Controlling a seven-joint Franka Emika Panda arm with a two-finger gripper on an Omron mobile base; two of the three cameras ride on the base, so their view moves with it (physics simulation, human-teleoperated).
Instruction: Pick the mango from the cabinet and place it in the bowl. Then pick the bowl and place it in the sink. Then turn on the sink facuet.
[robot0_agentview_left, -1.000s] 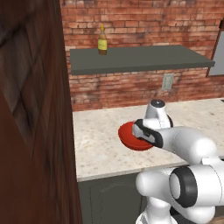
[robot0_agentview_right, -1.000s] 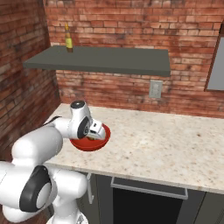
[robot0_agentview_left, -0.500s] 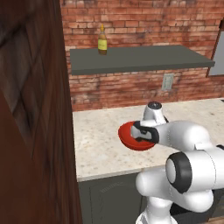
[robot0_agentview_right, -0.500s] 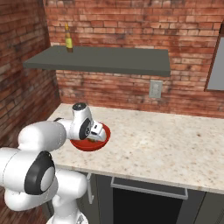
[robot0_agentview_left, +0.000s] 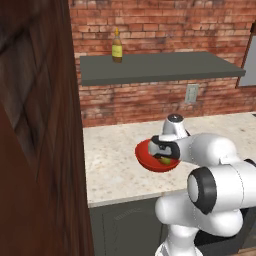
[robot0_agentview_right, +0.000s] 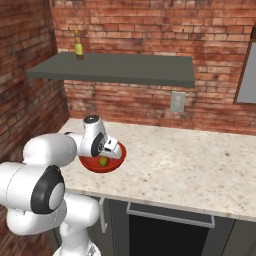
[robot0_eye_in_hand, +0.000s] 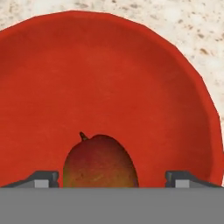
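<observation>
Mango lies inside the red bowl, between the wide-spread fingertips of the claw, which grips nothing. Bowl sits on a speckled beige stone bench under a dark grey shelf carrying a yellow bottle, against a red brick wall.

In the hand view you see the mango cut off at six o'clock by the gripper's grey body, and the bowl runs past the edge at nine o'clock and behind that body at six o'clock. From the left base view the gripper hides most of the fruit. The bottle's label is too small to read.
</observation>
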